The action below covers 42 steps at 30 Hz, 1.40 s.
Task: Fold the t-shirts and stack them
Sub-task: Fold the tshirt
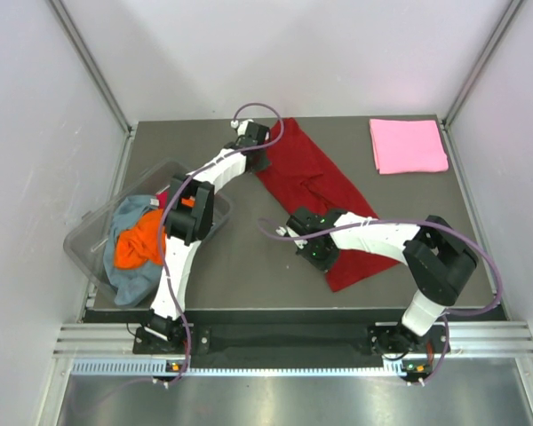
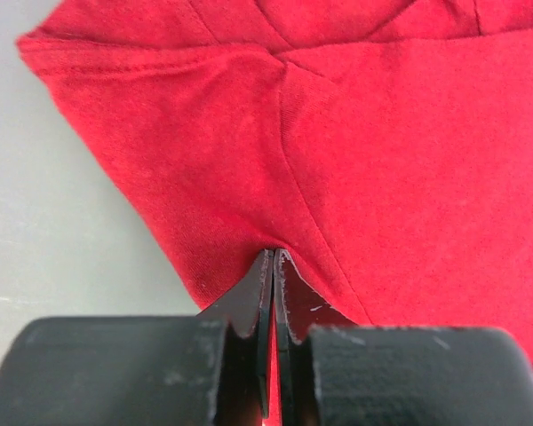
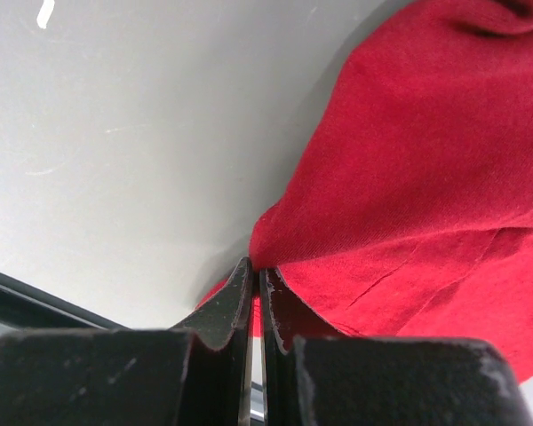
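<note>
A dark red t-shirt [image 1: 313, 180] lies stretched in a diagonal band across the middle of the table. My left gripper [image 1: 259, 163] sits at its far left edge, shut on a pinch of the red cloth [image 2: 355, 160]; in the left wrist view the left gripper [image 2: 274, 254] has its jaws pressed together with fabric between them. My right gripper [image 1: 322, 256] is at the shirt's near end. It is also shut on the red cloth [image 3: 409, 177], and the right gripper [image 3: 255, 264] holds a fold at the edge. A light pink t-shirt [image 1: 408, 145] lies folded at the far right.
A clear plastic tub [image 1: 93, 232] stands at the table's left edge, holding an orange shirt [image 1: 139, 248] and a grey-blue one [image 1: 130, 280]. My left arm passes over the tub's right side. White walls enclose the table on three sides.
</note>
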{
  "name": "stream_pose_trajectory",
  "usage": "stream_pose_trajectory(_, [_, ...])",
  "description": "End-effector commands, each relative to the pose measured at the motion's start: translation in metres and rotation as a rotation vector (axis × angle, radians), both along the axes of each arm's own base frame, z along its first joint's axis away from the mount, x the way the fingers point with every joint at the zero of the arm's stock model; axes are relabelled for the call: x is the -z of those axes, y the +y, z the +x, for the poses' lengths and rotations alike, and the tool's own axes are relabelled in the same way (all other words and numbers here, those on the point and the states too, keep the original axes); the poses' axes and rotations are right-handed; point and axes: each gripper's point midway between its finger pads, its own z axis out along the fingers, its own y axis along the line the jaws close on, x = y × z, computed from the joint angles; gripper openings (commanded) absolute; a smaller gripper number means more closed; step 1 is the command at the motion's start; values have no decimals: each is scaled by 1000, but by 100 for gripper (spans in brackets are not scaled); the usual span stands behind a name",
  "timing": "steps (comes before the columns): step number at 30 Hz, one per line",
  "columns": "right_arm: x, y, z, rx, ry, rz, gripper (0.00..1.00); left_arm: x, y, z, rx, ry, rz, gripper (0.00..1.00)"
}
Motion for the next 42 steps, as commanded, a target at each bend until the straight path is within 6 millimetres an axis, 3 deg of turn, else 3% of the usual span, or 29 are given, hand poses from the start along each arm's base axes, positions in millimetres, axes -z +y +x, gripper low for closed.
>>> stream_pose_trajectory(1, [-11, 20, 5, 47, -41, 73, 0, 25, 36, 1, -84, 47, 92, 3])
stream_pose_trajectory(9, [-6, 31, -1, 128, -41, 78, 0, 33, 53, 20, -101, 43, 80, 3])
stream_pose_trajectory(18, [-2, 26, -8, 182, -54, 73, 0, 50, 64, 32, -103, 52, 60, 4])
stream_pose_trajectory(27, [0, 63, -4, 247, -65, 97, 2, 59, 69, 52, -86, 29, 40, 6])
stream_pose_trajectory(29, [-1, 70, -4, 261, -68, 104, 7, 57, 71, 54, -77, 24, 42, 6])
stream_pose_trajectory(32, [-8, 76, -2, 270, -74, 123, 12, 49, 67, 57, -37, 12, 20, 8])
stream_pose_trajectory(35, [-24, 76, 4, 281, -115, 132, 20, 25, 59, 58, 12, -18, -4, 11])
stream_pose_trajectory(38, [-46, 73, 12, 293, -164, 149, 29, -12, 53, 61, 43, -68, -29, 15])
stream_pose_trajectory(42, [-71, 69, 16, 318, -201, 199, 35, -80, 37, 57, 119, -153, -107, 20])
